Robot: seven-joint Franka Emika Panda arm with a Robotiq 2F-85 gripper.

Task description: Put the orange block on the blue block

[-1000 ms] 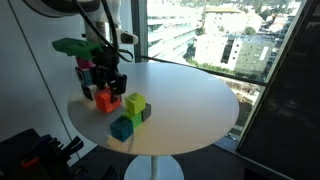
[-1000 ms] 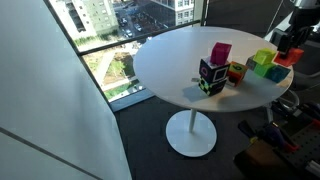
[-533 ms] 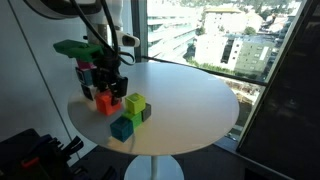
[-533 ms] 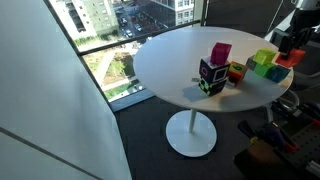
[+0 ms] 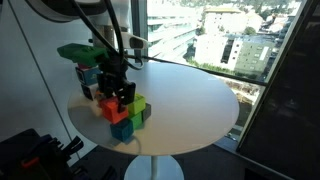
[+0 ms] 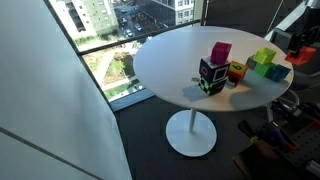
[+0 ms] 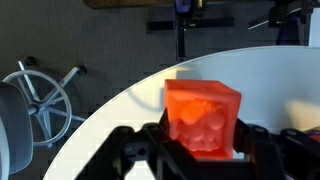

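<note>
orange block (image 7: 203,112) | glossy cube, dimpled face | claw (image 7: 203,140) clamped on it | over round white table (image 7: 272,80)

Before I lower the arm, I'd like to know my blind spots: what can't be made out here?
- Blue block: missing from the wrist view; the held orange block covers the middle of it.
- Gap between the two blocks: too small in both exterior views.
- Arm: cut by the right edge in an exterior view.
</note>
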